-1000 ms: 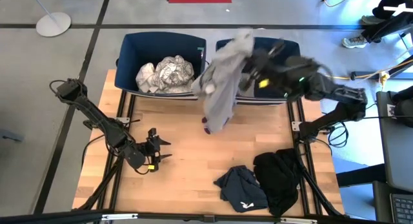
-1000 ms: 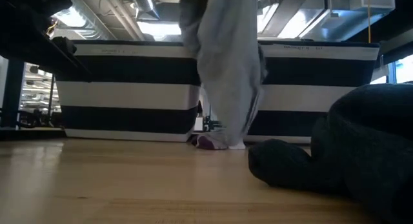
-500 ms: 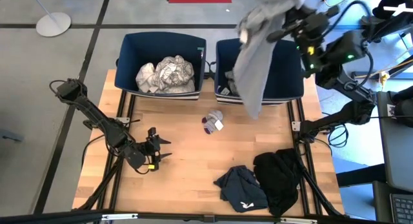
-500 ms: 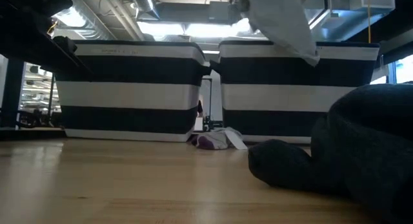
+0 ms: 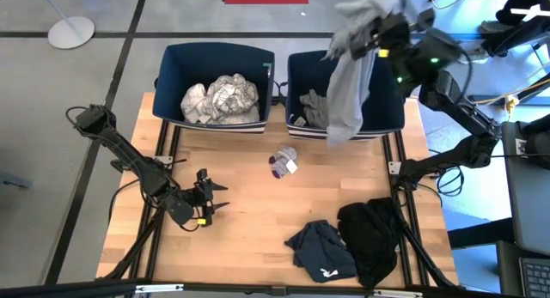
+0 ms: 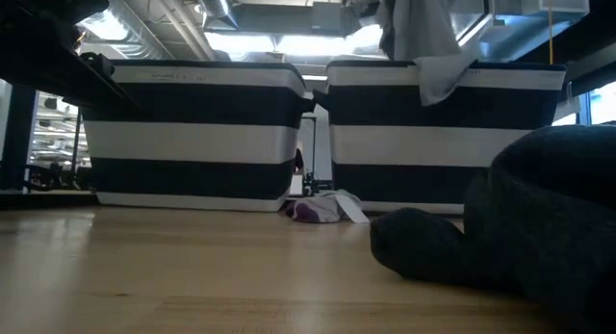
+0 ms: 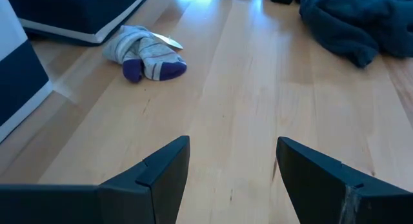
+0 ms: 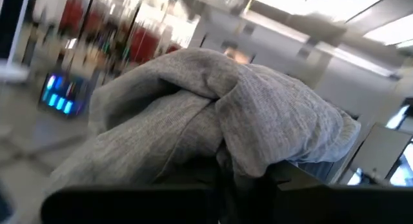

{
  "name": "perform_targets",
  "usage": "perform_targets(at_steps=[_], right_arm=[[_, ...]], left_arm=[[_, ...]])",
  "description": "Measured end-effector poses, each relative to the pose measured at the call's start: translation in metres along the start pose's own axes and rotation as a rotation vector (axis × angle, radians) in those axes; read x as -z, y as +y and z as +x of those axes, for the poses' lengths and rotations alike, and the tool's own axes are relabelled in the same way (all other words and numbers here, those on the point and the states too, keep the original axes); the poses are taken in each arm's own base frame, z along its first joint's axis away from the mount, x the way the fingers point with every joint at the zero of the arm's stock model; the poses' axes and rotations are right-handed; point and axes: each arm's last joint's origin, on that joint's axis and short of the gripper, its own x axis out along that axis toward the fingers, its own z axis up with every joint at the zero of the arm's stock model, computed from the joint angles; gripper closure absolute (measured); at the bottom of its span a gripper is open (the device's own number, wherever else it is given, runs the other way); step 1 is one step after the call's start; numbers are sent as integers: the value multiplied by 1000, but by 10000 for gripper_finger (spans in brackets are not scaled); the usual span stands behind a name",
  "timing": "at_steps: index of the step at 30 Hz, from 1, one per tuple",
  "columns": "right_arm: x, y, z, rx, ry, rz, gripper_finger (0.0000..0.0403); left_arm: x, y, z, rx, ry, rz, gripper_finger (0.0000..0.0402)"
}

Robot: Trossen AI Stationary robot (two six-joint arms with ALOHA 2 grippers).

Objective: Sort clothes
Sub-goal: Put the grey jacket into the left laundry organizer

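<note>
Grey garment (image 5: 348,83) hangs from the right gripper (image 5: 382,32), whose fingers pinch its bunched top, above the right bin (image 5: 296,75) at 1 o'clock of the worktop (image 5: 249,203). Two navy bins stand there; the left bin (image 5: 168,75) holds white patterned clothes (image 5: 219,99). One pair of grey socks (image 5: 282,162) lies near the centre. A navy garment (image 5: 320,251) and a black garment (image 5: 371,238) lie at 5 o'clock. The left gripper (image 5: 215,202) waits at 8 o'clock, fingers spread. No writing is readable.

Overhead and table-level views share both bins (image 5: 215,83) (image 6: 197,132); wrist cameras sit close.
</note>
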Motion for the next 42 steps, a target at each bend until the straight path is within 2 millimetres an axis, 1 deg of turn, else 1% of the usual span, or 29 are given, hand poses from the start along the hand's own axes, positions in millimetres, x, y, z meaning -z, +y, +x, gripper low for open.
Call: perform_targets(at_steps=[5, 11, 17, 22, 31, 35, 38, 40, 42], right_arm=[[24, 9, 1, -76, 175, -31, 363], [50, 18, -5, -153, 366, -86, 363], [86, 40, -9, -261, 539, -129, 360], [116, 61, -9, -285, 622, -173, 352], [162, 94, -11, -356, 699, -135, 350], [176, 104, -11, -354, 704, -78, 349], [181, 107, -11, -348, 710, -34, 346], [181, 106, -10, -347, 713, -20, 334], [182, 106, -9, -382, 730, 11, 309]], left_arm=[[0, 0, 0, 0, 0, -3, 179], [0, 0, 0, 1, -1, -8, 179], [0, 0, 0, 1, -1, -13, 179], [0, 0, 0, 1, -1, -16, 179], [-1, 0, 0, 3, -5, -25, 179], [-1, 0, 0, 3, -5, -26, 179], [-1, 0, 0, 3, -5, -29, 179], [-1, 0, 0, 4, -5, -28, 179], [-1, 0, 0, 4, -5, -31, 179]])
